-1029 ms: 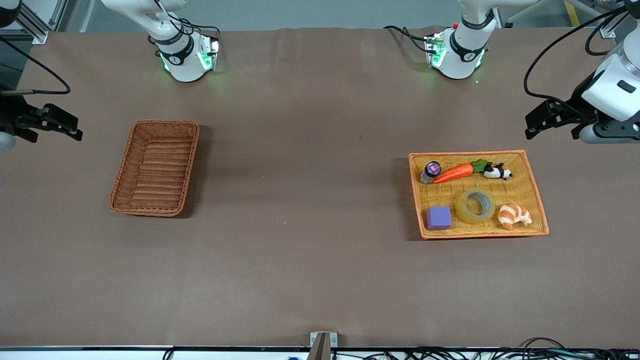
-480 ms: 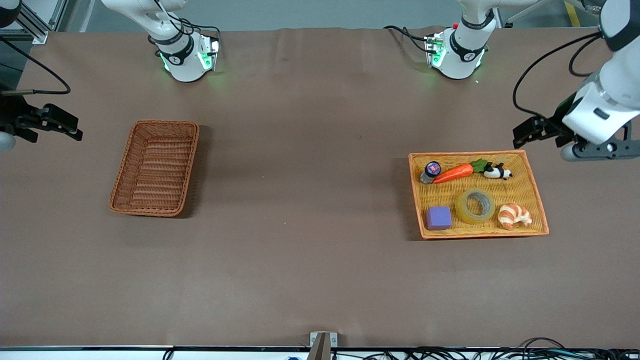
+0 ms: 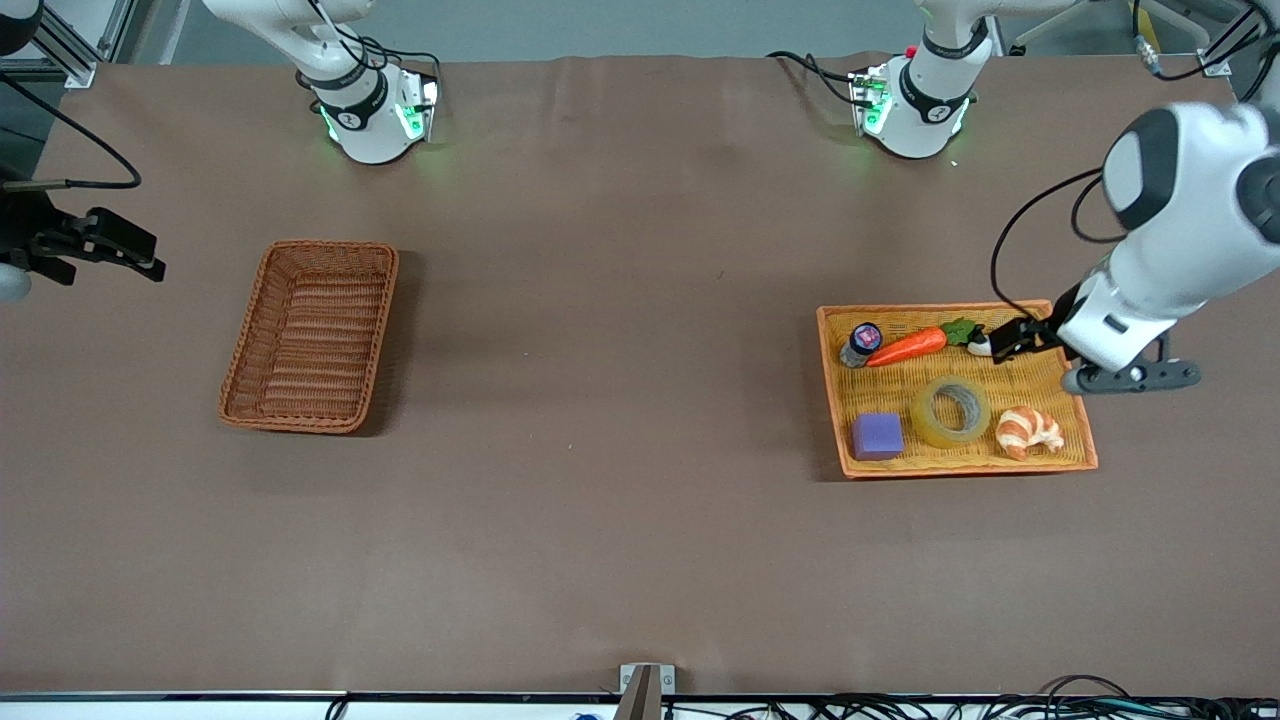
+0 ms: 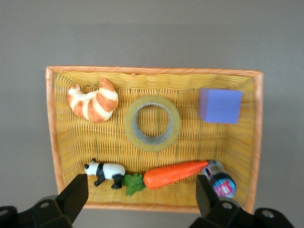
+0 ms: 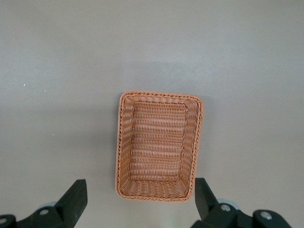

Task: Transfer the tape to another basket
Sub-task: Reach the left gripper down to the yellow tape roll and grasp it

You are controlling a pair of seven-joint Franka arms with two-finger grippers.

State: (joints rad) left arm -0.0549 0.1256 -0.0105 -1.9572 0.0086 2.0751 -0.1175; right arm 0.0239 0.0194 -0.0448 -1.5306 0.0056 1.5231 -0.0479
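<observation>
the task is barely begun. the ring-shaped roll of translucent yellowish tape [image 3: 950, 411] lies flat in the bright orange flat woven tray [image 3: 1078, 440], between a purple foam cube [image 3: 877, 436] and a toy croissant [image 3: 1029, 431], nearer the front camera than an orange toy carrot [image 3: 908, 346] and a small panda figure [image 4: 105, 170]. the left gripper [image 3: 1012, 339] hangs over the tray above the panda, jaws spread and empty. the right gripper [image 3: 118, 245] waits, jaws spread, above the dark reddish-brown wicker basket [image 3: 312, 335] at the right arm's end of the brown desk [image 3: 600, 450]. that basket holds nothing. grasping, carrying and releasing the tape are all left.
</observation>
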